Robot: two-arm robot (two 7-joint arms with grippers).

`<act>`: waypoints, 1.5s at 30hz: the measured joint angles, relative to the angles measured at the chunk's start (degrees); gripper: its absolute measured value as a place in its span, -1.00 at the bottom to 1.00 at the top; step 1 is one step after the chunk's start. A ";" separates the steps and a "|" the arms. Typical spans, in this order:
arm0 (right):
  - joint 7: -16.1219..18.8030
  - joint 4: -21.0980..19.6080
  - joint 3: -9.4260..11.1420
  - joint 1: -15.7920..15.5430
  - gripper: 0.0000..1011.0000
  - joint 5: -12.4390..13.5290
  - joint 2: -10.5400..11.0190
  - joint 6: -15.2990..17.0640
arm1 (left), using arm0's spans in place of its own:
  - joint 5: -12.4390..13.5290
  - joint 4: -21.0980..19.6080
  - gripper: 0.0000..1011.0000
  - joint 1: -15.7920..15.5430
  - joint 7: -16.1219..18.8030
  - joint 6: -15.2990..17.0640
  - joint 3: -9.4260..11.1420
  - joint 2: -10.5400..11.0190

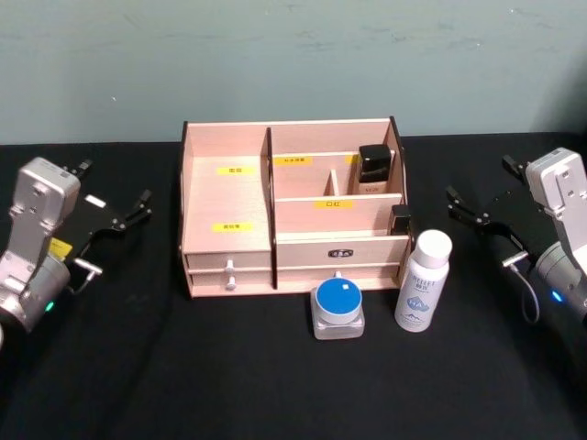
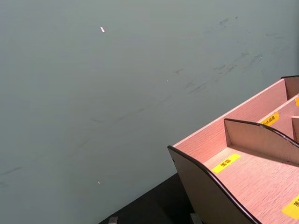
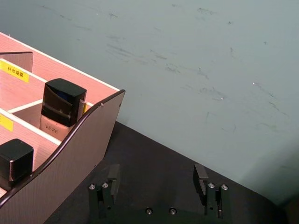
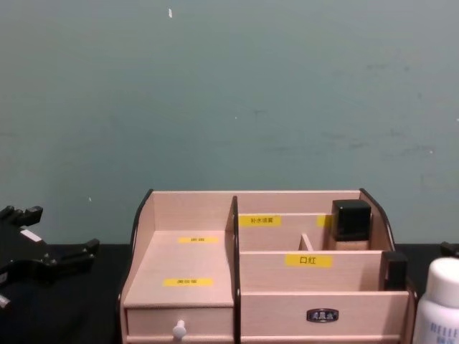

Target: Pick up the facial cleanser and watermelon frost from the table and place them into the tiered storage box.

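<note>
Right gripper [image 3: 156, 173]: fingers spread, nothing held, parked off the right side of the tiered storage box [image 1: 206, 197]. Left gripper [image 1: 112, 188]: also released and empty, off the box's left side.

Facial cleanser [image 1: 422, 282], taken to be the white bottle, stands upright just before the box's right front corner. Watermelon frost [image 1: 337, 307], judged to be the blue-lidded jar, sits just before the box's front.

Advice: you take the bottle by its body below the cap, keep it upright and lift clear of the box's edge.

Black table [image 1: 229, 385] lies under the box, with a teal wall [image 1: 275, 55] behind it.
</note>
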 joint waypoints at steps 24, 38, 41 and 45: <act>6.74 -16.49 10.13 -11.10 0.98 8.66 6.20 -0.64 | 0.00 0.00 0.98 0.00 0.00 0.00 0.00 0.00; 13.63 -32.25 20.11 -28.00 0.98 19.22 12.92 -0.06 | 0.00 0.00 0.98 0.00 0.00 0.00 0.00 0.00; 14.70 -34.58 21.88 -31.94 0.98 20.41 13.99 0.31 | 0.00 0.00 0.98 0.00 0.00 0.00 0.00 0.00; 16.13 -36.06 22.95 -35.27 0.98 21.60 14.78 1.34 | 0.00 0.00 0.98 0.00 0.00 0.00 0.00 0.00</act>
